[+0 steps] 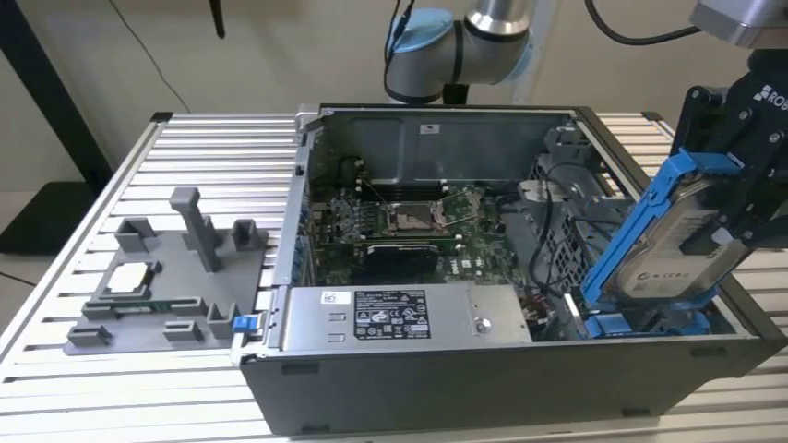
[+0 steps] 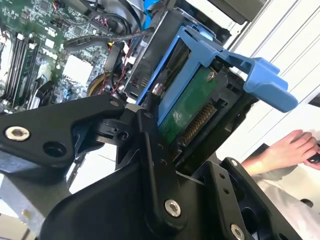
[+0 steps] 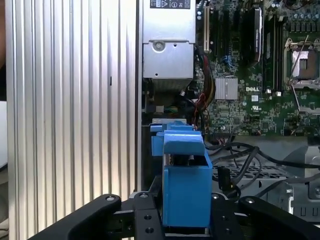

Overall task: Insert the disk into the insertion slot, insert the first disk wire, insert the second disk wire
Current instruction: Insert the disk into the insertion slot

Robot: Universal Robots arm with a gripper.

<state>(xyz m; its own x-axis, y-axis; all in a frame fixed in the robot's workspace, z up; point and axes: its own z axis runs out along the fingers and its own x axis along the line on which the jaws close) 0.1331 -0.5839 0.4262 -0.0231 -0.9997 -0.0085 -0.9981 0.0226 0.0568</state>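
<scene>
Exterior view: the open computer case [image 1: 493,397] holds the insertion slot [image 1: 640,325] in its front corner on the exterior view's right. The disk [image 1: 671,245] stands tilted, its lower end at the slot. The gripper [image 3: 186,220] pinches its broad flat faces. It is probably rigid, dense and shock-sensitive, so those flat faces seem the safest hold.
</scene>
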